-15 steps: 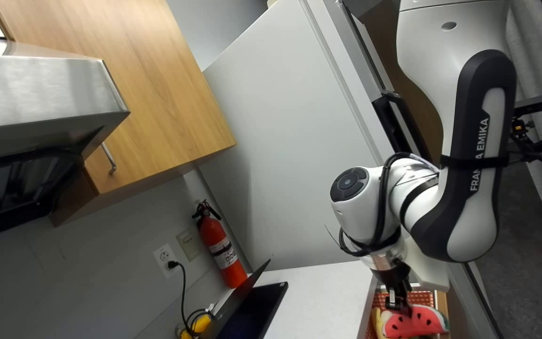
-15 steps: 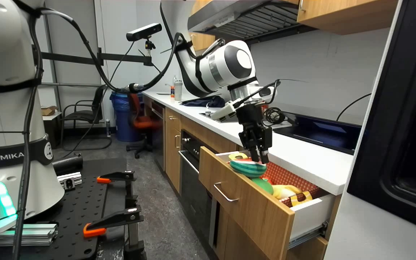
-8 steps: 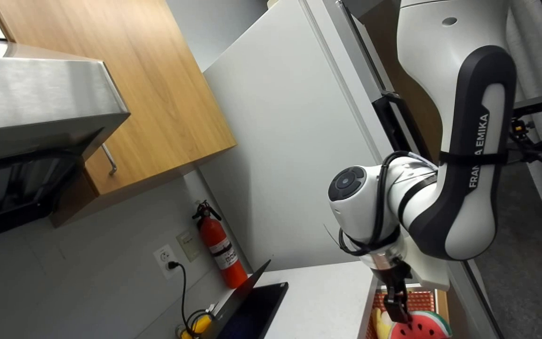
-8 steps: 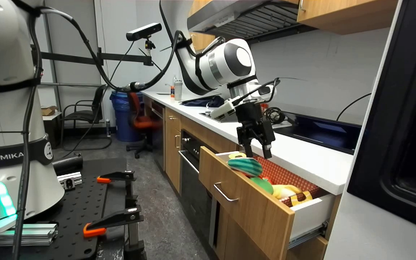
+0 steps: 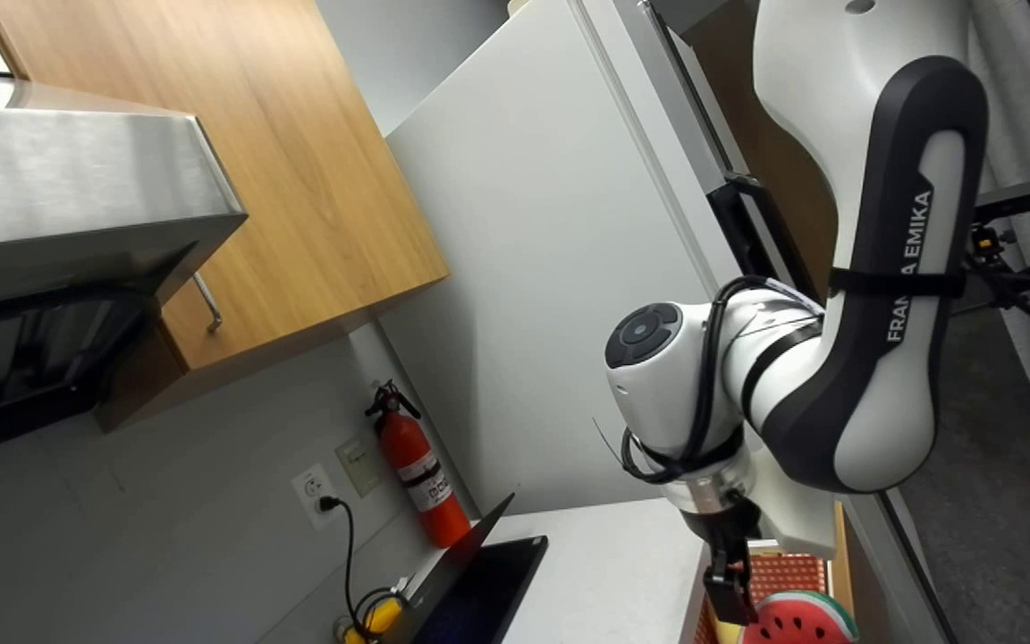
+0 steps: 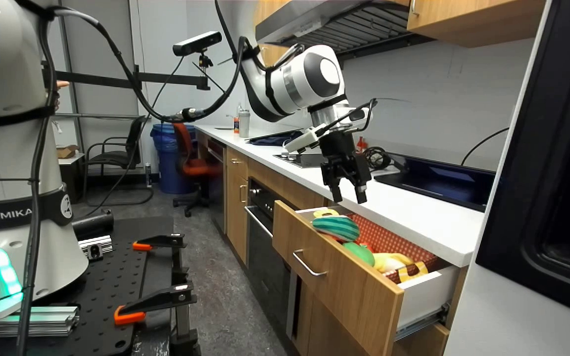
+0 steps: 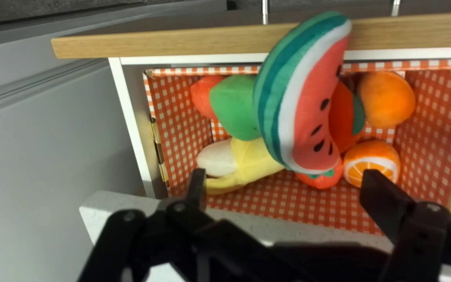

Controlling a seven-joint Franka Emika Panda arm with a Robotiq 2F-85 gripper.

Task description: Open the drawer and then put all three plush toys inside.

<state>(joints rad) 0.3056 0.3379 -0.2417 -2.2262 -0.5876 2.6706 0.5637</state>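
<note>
Wrist view: watermelon plush (image 7: 303, 98) high in the open drawer (image 7: 170, 45), overlapping banana plush (image 7: 253, 158) and green plush (image 7: 235, 107); its front tip crosses the drawer's front edge, contact there unclear. Long axis front to back, pointing roughly at the claw (image 6: 349, 199), which in an exterior view hangs above, near the front edge of the worktop (image 6: 428, 215). Jaws spread across that axis, nothing between. Placing looks nearly done. Likely next: rise clear, or first nudge the tip rearward.
</note>
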